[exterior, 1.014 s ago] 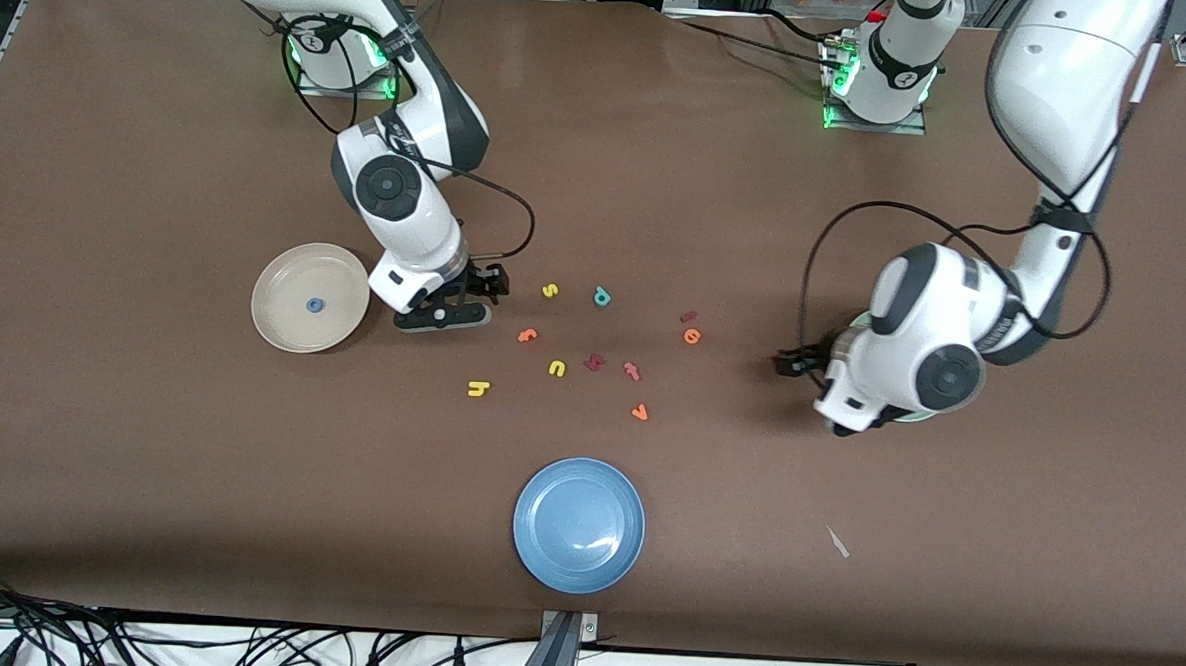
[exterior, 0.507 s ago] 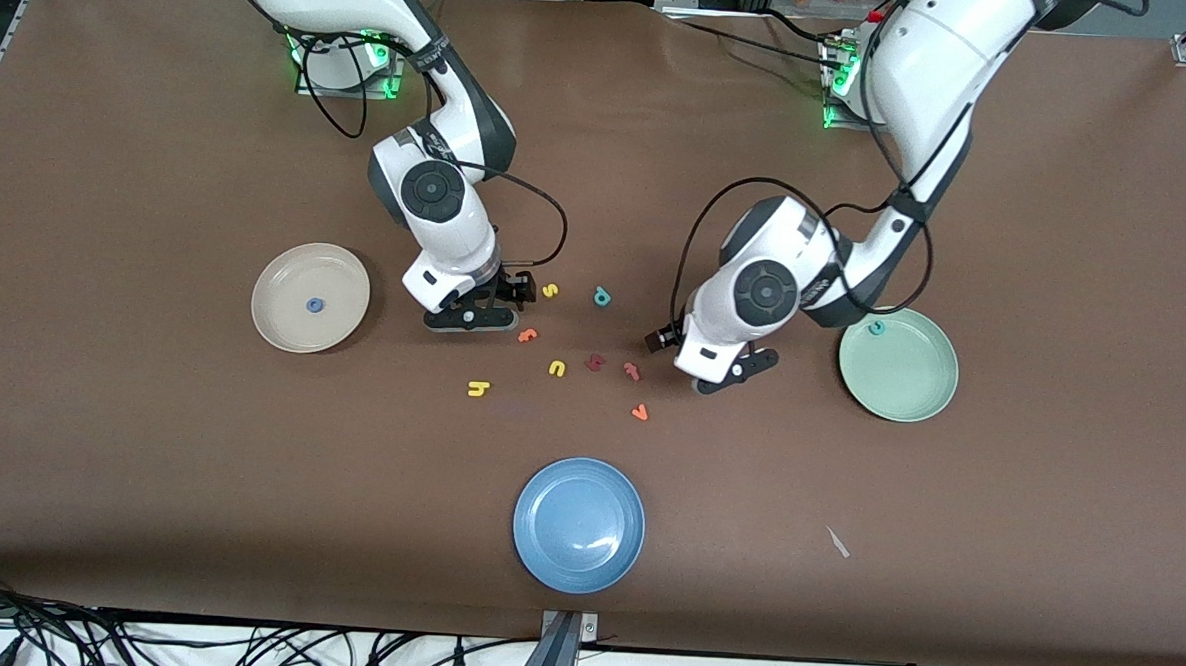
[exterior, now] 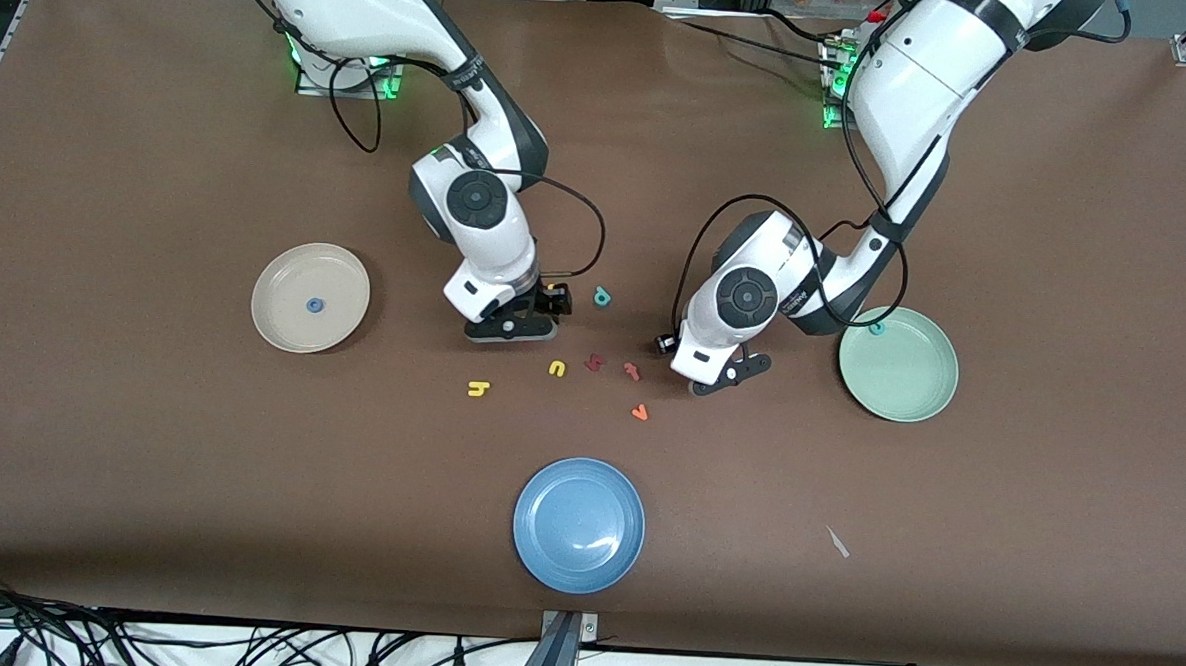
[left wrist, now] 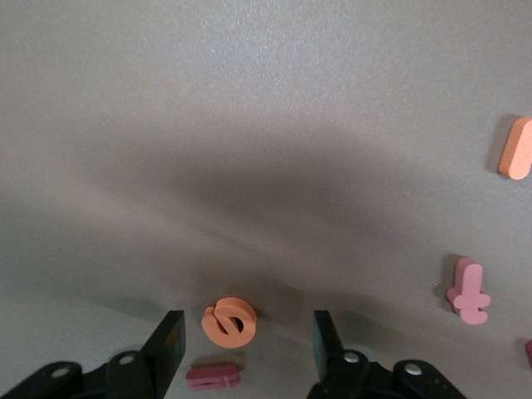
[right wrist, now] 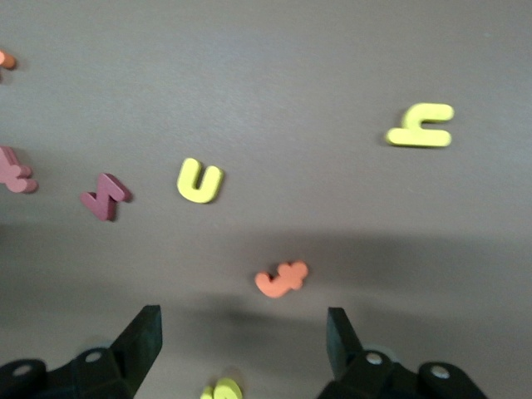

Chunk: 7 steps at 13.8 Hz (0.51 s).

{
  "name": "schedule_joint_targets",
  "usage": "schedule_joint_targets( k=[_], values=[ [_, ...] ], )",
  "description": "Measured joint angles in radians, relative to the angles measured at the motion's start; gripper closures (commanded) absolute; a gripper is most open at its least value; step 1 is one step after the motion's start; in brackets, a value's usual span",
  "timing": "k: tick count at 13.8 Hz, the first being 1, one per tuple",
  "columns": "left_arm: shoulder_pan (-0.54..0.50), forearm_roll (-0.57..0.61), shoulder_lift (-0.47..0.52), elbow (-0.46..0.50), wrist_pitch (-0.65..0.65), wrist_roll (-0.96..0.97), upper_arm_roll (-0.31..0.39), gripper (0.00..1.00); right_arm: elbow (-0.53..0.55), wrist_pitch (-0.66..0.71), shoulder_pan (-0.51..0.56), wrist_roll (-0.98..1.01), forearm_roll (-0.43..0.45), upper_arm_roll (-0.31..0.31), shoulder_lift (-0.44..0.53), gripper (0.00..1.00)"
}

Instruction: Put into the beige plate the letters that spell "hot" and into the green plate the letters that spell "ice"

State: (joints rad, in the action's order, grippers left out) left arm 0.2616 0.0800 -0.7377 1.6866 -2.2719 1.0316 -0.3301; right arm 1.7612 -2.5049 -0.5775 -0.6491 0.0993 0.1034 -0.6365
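The beige plate [exterior: 280,274] holds the blue o [exterior: 314,306]. In the green plate [exterior: 911,379] lies the teal c [exterior: 876,328]. My left gripper [exterior: 721,376] [left wrist: 248,341] is low over the table, open, with the orange e [left wrist: 229,322] and the dark red i [left wrist: 213,376] between its jaws, touching neither finger. My right gripper [exterior: 513,327] [right wrist: 243,337] is open just above the table, with the orange t [right wrist: 282,278] off its fingertips. The yellow h [exterior: 478,389] [right wrist: 421,126] lies nearer the front camera than the right gripper.
Loose letters lie between the grippers: yellow u [exterior: 556,368], a dark red letter [exterior: 595,361], pink t [exterior: 632,371], orange v [exterior: 639,411], teal p [exterior: 602,295], yellow s [right wrist: 220,389]. A blue plate [exterior: 579,525] sits near the front edge, beside a white scrap [exterior: 837,542].
The left arm swung from over the green plate to the e and i, and its jaws have narrowed. The right arm moved from beside the beige plate to the orange t.
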Motion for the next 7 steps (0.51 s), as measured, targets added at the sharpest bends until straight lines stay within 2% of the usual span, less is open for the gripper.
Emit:
schedule_joint_targets(
  k=[3,7],
  values=[
    [0.001,0.0,0.0,0.006,-0.004,0.0,-0.001,0.41,-0.02,-0.026,0.0,-0.007,0.057,-0.007,-0.046,0.16],
    [0.0,0.0,-0.001,0.016,-0.005,0.0,0.001,0.41,-0.021,-0.06,0.0,-0.007,0.067,-0.008,-0.078,0.24]
  ],
)
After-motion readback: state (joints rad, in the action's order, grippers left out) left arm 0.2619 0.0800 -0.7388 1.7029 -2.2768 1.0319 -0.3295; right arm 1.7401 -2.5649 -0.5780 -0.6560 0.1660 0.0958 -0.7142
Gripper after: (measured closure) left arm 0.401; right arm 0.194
